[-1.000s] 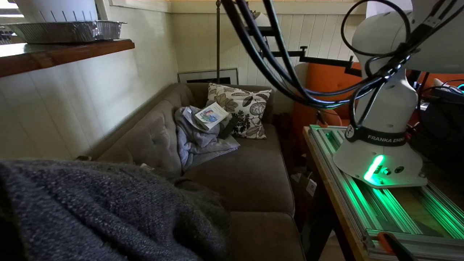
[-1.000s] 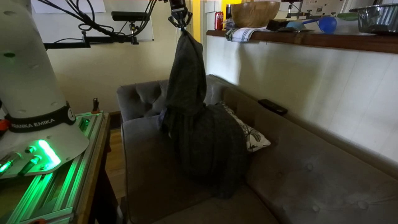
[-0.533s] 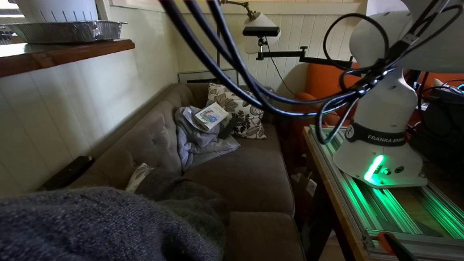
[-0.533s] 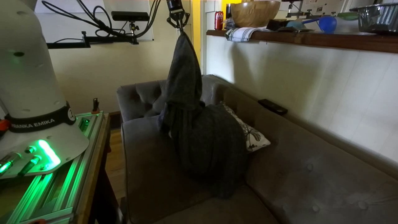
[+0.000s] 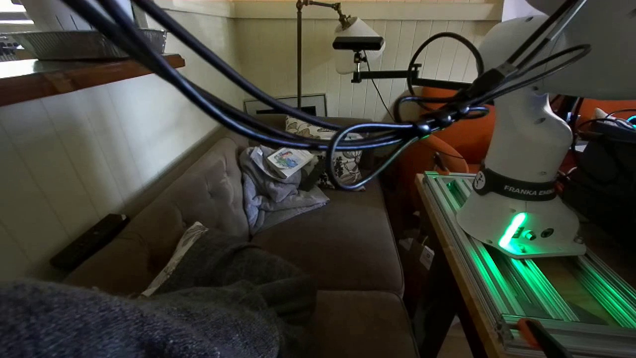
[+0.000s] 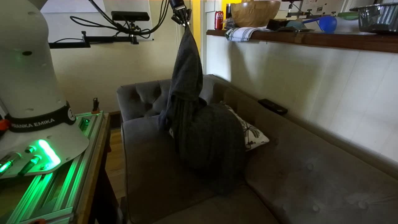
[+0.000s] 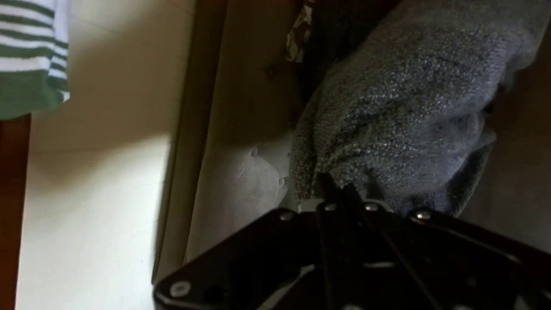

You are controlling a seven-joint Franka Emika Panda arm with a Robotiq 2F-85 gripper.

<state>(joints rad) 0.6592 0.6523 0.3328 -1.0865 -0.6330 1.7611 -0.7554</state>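
A dark grey knitted blanket [image 6: 214,143] hangs in a narrow peak from my gripper [image 6: 185,23], which is shut on its upper end. Its lower part lies bunched on the brown tufted sofa [image 6: 152,177], draped over a floral pillow [image 6: 256,137] whose corner sticks out. In the wrist view, my gripper [image 7: 338,185] has its fingers together, with the blanket [image 7: 400,99] falling away beyond the tips. The exact pinch is too dark to make out there. The blanket [image 5: 129,323] fills the near left corner of an exterior view, where the gripper is not seen.
A wooden ledge [image 6: 311,39] carries a bowl [image 6: 255,14], a red can [image 6: 219,20] and a striped towel [image 6: 244,34]. A black remote-like object [image 6: 272,106] rests on the sofa back. A book [image 5: 289,159] sits on a light grey cloth [image 5: 271,191]. Arm cables [image 5: 238,124] sag over the sofa.
In an exterior view the cables have swung left and the near blanket has sunk, baring the pillow edge and black object. The gripper has shifted sideways, still with the blanket; the hanging peak looks narrower.
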